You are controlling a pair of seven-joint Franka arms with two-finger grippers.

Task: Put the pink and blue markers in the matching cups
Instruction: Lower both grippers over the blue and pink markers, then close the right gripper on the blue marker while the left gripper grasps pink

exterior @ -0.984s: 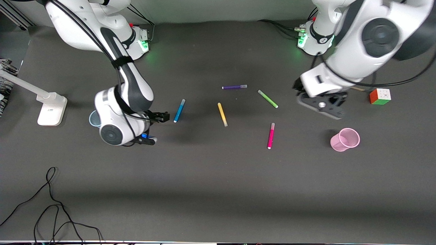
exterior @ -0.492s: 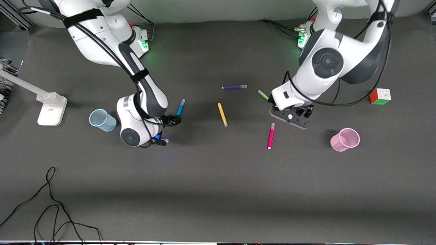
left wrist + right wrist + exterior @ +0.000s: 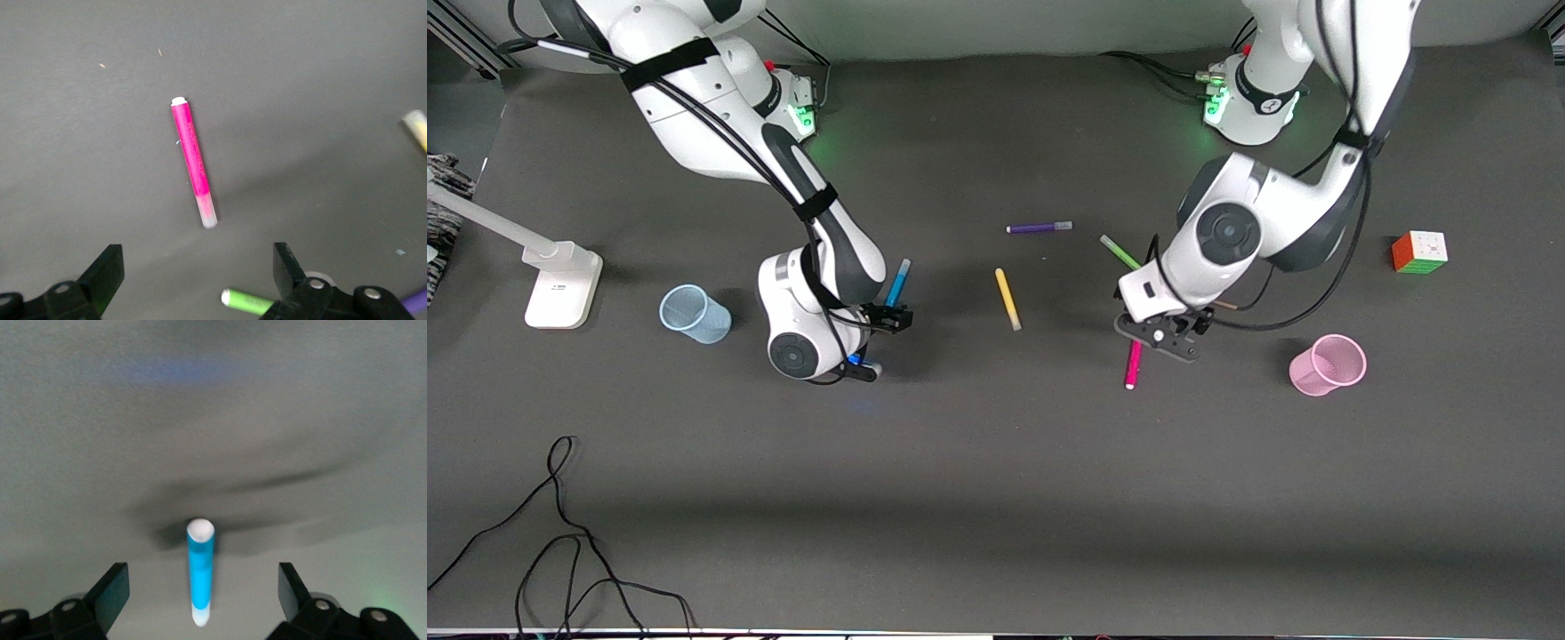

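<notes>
- While both arms reach down at once in the front view, the right gripper (image 3: 891, 317) sits low over the near end of the blue marker (image 3: 898, 280), and the left gripper (image 3: 1168, 338) sits over the capped end of the pink marker (image 3: 1133, 364), each arm apparently taking the pen at its own end of the table.
- Each cup stands well apart from its pen: the blue cup (image 3: 694, 313) toward the right arm's end, the pink cup (image 3: 1328, 364) toward the left arm's end, both upright, so a carry outward looks likely after each grasp.
- Between the two pens lie a yellow marker (image 3: 1007, 299), a purple marker (image 3: 1039, 228) and a green marker (image 3: 1120, 252); the green one lies near the left arm's wrist. A colour cube (image 3: 1419, 252) and a lamp base (image 3: 562, 284) stand clear of both routes.
- Seen from the left wrist, the fingers (image 3: 107, 273) are spread wide with the pink marker (image 3: 193, 160) lying flat ahead of the gap, untouched; a green tip (image 3: 243, 301) lies close by one finger.
- From the right wrist, the fingers (image 3: 115, 590) are equally wide, with the blue marker (image 3: 200, 570) centred between them, not yet pinched.
</notes>
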